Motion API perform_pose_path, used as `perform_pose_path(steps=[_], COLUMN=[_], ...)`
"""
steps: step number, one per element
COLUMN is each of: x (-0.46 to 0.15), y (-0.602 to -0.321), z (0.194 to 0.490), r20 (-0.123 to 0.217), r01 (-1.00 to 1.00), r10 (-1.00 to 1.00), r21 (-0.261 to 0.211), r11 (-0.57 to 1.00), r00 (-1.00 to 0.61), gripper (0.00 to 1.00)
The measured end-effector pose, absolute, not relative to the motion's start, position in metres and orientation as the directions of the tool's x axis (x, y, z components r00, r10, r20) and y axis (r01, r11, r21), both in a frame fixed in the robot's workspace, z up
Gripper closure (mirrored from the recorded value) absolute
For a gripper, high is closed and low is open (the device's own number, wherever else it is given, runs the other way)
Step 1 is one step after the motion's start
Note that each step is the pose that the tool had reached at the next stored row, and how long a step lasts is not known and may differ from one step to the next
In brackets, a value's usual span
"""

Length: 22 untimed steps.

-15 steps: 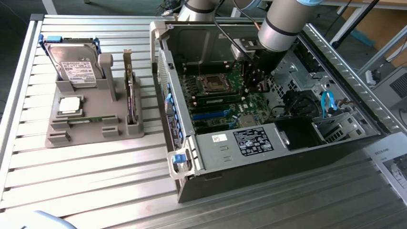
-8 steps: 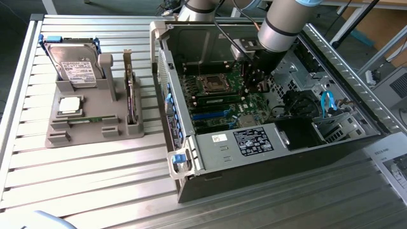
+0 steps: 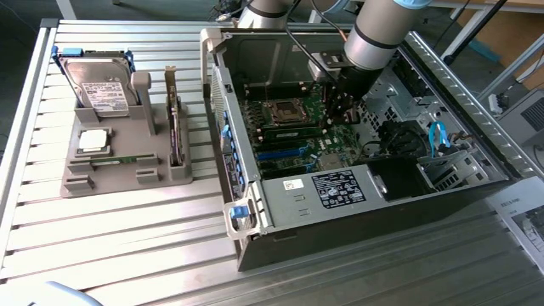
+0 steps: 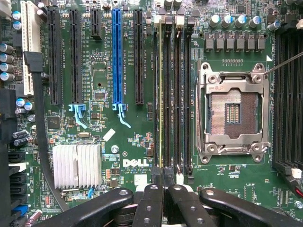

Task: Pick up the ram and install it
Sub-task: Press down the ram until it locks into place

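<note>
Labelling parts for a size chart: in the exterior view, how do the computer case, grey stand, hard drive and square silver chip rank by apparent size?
1. computer case
2. grey stand
3. hard drive
4. square silver chip
All differ plainly, so camera nearness does not upset the order.

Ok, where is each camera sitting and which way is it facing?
Exterior view: off the arm, high up, looking down on the open computer case on the slatted table; the arm reaches into the case.
Wrist view: on the wrist, facing straight down onto the motherboard; the shut gripper shows.
Shared: the processor socket on the motherboard.
</note>
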<state>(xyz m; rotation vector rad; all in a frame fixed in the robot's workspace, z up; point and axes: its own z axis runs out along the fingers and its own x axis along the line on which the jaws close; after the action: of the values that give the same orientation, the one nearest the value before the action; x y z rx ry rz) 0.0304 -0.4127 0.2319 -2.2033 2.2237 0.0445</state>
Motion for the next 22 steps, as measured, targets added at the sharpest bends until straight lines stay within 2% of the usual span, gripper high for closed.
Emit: perform_pose_path(steps=[22], x=[0.0304], y=[-0.4127], z=[0.2339], r20=[-0.028], r01=[-1.000], r10=[-1.000], r21=[0.013], r11=[0.009], r00=[-0.009], gripper=[0.90])
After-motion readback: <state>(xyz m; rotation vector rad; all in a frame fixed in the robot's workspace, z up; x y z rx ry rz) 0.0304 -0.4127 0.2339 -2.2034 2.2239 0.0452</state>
